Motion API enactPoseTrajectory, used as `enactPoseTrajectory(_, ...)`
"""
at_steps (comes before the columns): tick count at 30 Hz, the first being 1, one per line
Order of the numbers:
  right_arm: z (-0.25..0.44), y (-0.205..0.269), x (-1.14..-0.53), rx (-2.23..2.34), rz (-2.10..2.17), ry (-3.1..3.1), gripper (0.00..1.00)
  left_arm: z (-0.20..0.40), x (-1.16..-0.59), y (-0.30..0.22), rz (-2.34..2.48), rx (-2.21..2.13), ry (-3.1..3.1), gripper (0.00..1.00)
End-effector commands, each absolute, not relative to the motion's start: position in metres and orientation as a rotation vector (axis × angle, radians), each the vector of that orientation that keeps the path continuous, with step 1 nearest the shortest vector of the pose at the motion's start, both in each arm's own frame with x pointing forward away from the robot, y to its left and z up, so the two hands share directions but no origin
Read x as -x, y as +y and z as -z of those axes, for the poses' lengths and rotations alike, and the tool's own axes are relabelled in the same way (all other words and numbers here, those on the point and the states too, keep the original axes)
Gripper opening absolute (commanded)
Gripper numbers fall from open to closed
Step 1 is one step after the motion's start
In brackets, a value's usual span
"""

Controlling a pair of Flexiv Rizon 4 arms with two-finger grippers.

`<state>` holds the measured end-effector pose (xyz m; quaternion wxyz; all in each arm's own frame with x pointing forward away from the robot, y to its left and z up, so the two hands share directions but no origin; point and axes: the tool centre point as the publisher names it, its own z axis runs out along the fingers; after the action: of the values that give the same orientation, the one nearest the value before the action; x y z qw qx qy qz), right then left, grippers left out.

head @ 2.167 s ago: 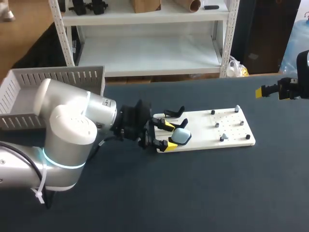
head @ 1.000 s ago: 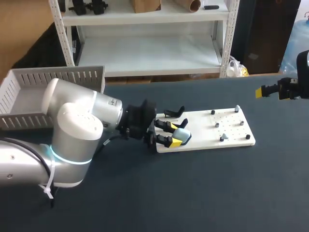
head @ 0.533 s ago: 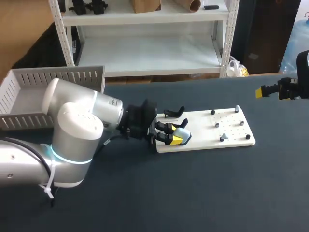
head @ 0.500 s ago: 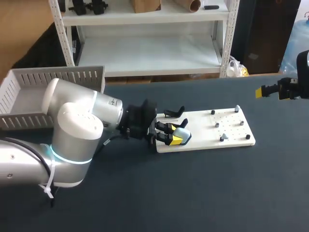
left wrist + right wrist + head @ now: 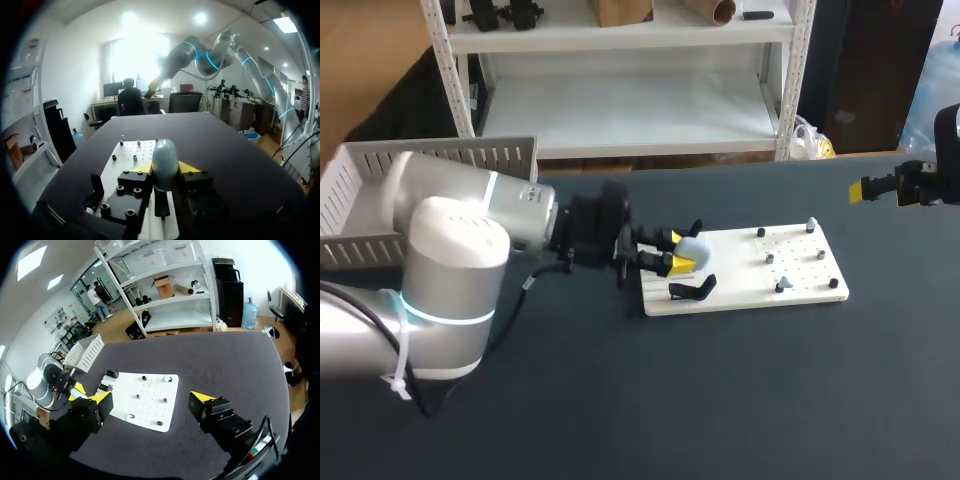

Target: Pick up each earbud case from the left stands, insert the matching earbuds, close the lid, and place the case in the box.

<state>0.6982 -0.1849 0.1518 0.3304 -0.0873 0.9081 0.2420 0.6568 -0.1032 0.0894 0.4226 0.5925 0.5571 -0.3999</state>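
Nearest you on the white board (image 5: 750,272), one black stand (image 5: 690,290) sits empty. Just behind it, your left jaws are clamped on the pale blue earbud case (image 5: 689,249), with a second stand (image 5: 682,233) close beyond. The grey box (image 5: 360,200) sits far left on the bench (image 5: 720,400). Your right jaws hang wide open and empty, well apart at the far right.

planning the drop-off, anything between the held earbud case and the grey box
Nothing loose shows on the table between the earbud case, held by the left gripper, and the box; only the left arm itself lies along that line.
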Motion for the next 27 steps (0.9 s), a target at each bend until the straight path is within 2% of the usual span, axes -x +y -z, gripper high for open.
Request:
enactPoseTrajectory(1, -0.151, -0.186, -0.700, 0.233, -0.640, 2.373, 1.00, -0.110, -0.644, -0.101, 0.958, -1.432, 1.349, 0.00)
enactPoseTrajectory(9, -0.151, -0.186, -0.700, 0.233, -0.640, 2.373, 1.00, -0.132, -0.646, -0.105, 0.916, -1.383, 1.327, 0.00)
enactPoseTrajectory(27, -0.151, -0.186, -0.700, 0.233, -0.640, 2.373, 1.00, -0.132, -0.646, -0.105, 0.916, -1.383, 1.327, 0.00)
